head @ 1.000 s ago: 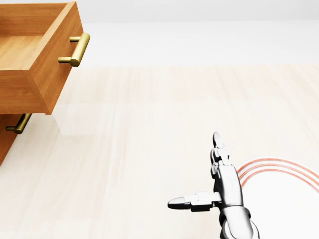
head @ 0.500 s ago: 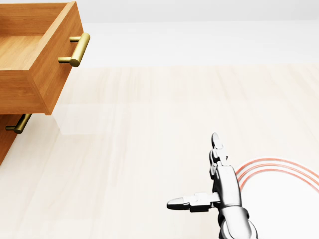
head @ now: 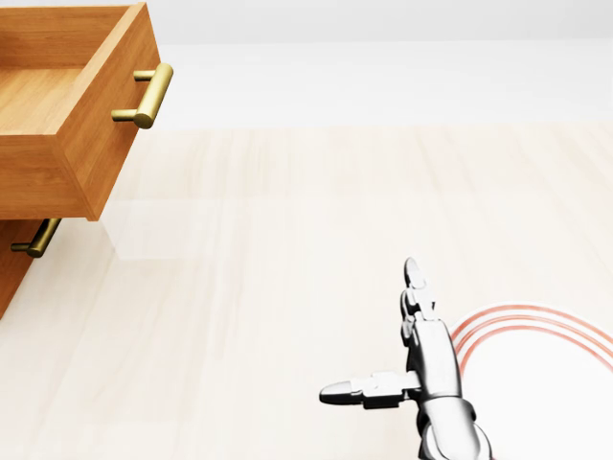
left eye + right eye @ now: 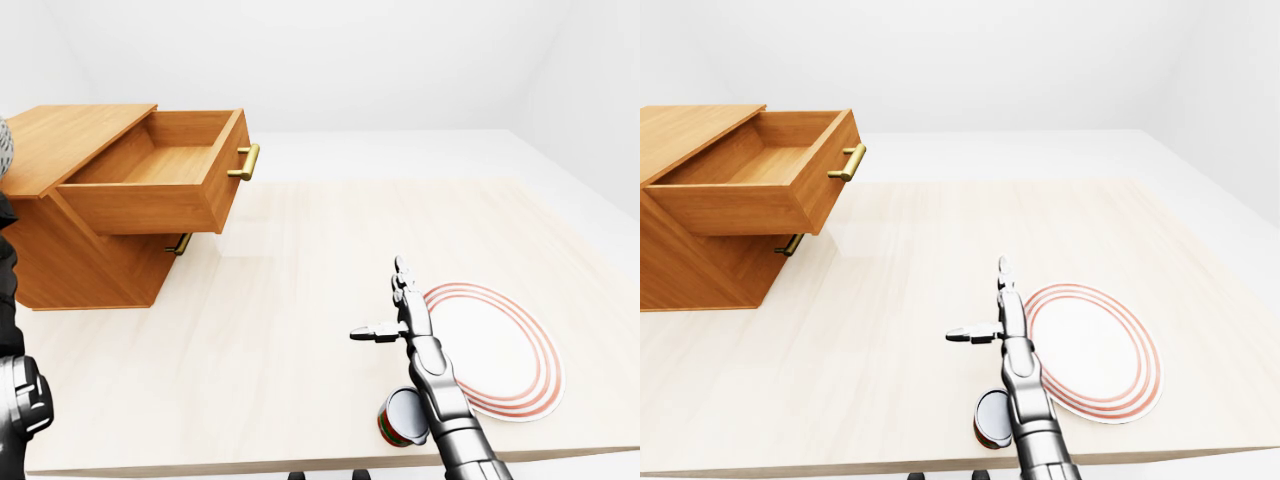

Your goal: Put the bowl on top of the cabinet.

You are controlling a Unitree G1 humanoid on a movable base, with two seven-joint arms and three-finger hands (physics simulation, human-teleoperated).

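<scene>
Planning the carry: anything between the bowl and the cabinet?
Only the right hand, just behind the bowl; otherwise bare table up to the cabinet, per the left-eye view.

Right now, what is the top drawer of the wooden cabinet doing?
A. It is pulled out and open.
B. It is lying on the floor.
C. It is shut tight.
A: the top drawer sticks out from the cabinet, and its bare wooden inside shows.
</scene>
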